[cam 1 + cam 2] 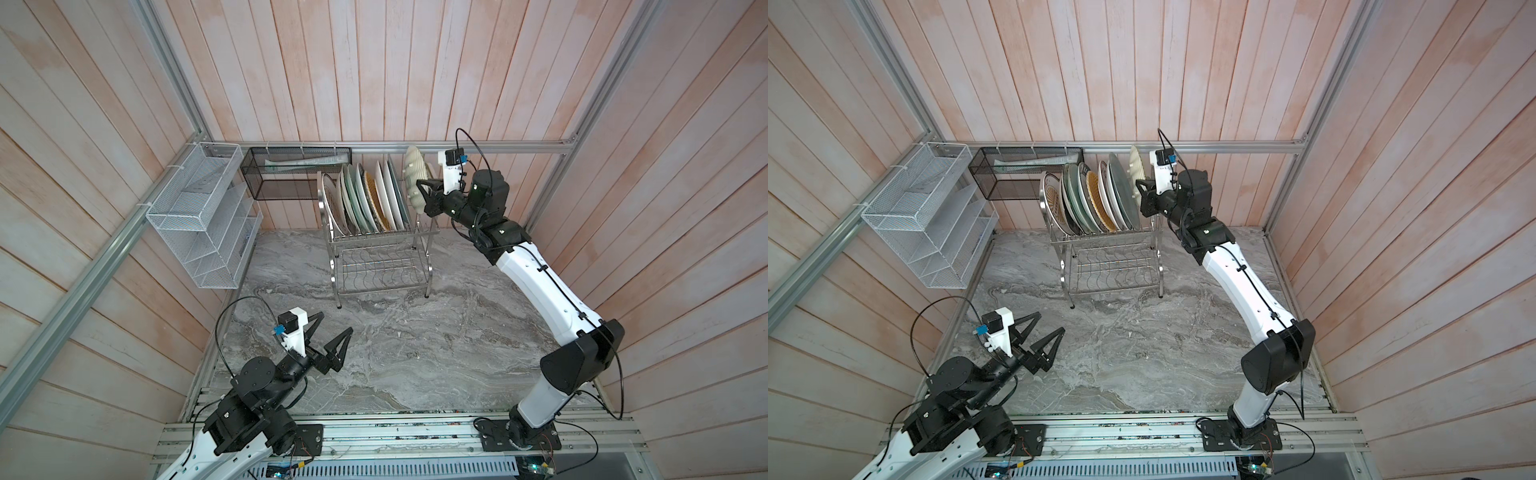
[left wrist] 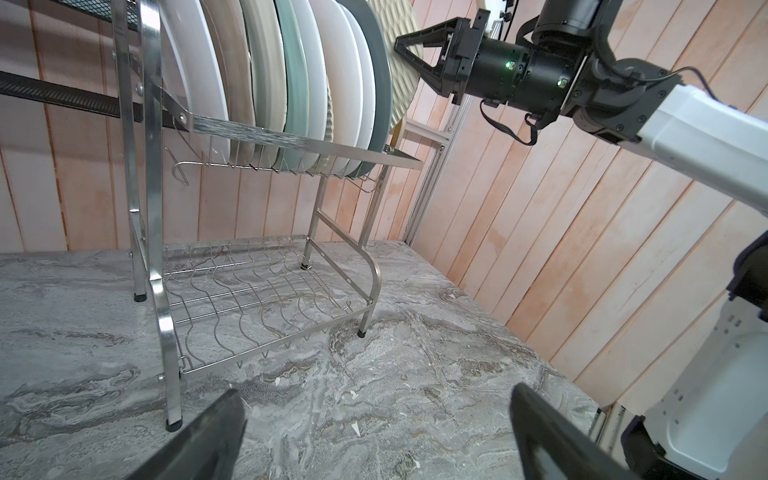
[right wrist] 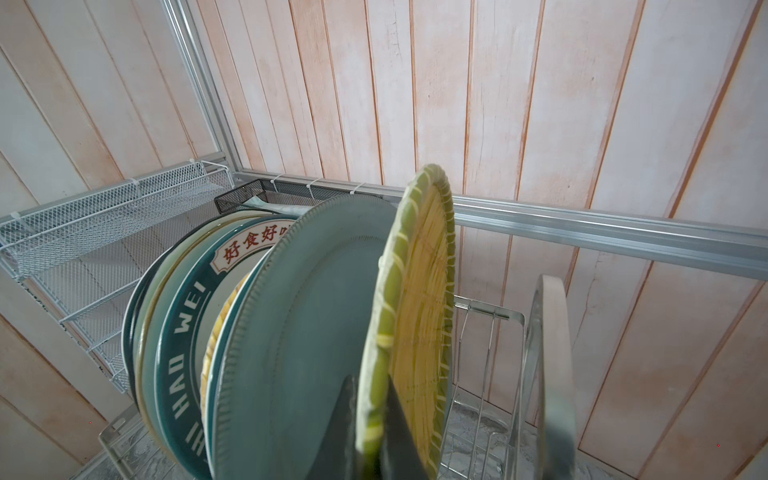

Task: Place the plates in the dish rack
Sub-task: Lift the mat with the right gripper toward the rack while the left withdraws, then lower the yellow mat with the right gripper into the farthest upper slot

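Yellow plate (image 3: 419, 316) in right tool (image 3: 371, 399), apparently above rack (image 1: 374, 237)

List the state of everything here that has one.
Right gripper, jaws shut on yellow woven-pattern plate.
Yellow woven-pattern plate, held on edge, higher than racked plates.
Racked plates, on edge in upper tier.
Dish rack, lower tier empty.
Left gripper, jaws open, empty.
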`<state>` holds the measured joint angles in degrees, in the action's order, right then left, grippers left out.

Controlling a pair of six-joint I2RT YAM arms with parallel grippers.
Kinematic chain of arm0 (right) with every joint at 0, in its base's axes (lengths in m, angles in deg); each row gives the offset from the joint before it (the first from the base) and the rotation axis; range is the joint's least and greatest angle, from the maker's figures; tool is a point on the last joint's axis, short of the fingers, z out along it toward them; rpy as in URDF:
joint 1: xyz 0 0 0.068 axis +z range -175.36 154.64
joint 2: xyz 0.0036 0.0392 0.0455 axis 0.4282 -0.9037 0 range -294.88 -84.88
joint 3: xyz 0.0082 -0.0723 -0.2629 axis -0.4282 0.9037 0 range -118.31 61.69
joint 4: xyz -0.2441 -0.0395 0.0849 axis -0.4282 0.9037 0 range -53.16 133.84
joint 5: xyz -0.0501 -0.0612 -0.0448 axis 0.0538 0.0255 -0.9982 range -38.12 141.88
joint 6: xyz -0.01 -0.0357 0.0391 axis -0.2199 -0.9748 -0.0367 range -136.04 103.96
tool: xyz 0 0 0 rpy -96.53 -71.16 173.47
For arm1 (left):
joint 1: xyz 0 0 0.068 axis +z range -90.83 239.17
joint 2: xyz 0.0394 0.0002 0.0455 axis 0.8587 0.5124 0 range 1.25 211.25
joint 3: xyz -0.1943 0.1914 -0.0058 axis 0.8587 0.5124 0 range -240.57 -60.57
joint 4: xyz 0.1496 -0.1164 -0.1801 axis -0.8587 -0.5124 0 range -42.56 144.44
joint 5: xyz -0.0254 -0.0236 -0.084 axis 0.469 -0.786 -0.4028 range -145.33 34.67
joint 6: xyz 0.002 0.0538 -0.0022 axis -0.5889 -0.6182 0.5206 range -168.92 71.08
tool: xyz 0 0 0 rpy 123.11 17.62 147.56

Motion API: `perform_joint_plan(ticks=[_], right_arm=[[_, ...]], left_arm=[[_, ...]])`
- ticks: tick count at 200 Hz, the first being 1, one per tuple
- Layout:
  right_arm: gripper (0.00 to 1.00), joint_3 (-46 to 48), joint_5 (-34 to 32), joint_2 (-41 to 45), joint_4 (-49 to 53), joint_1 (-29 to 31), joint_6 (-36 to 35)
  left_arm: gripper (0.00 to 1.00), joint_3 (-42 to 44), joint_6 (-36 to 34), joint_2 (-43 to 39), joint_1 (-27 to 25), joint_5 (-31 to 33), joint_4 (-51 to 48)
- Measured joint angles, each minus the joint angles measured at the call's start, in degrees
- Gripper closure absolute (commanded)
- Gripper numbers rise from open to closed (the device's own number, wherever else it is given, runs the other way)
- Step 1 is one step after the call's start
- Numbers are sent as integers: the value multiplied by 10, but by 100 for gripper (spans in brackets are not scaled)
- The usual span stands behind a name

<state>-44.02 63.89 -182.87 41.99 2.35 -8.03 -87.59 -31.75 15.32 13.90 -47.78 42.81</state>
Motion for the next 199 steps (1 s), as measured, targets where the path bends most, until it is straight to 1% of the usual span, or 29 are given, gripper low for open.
perform_joint_plan(ticks=[52, 91, 128, 194, 199], right_arm=[[100, -1, -17, -20, 13, 0, 4], [100, -1, -25, -32, 21, 0, 10], [100, 0, -30, -34, 23, 0, 15], [100, 15, -38, -33, 6, 0, 18], [98, 17, -38, -33, 3, 0, 18]], left_arm=[[0, 0, 0, 0, 0, -2, 0], [0, 0, 0, 0, 0, -30, 0], [0, 0, -3, 0, 0, -42, 0], [0, 0, -11, 0, 0, -42, 0], [0, 0, -11, 0, 0, -42, 0]])
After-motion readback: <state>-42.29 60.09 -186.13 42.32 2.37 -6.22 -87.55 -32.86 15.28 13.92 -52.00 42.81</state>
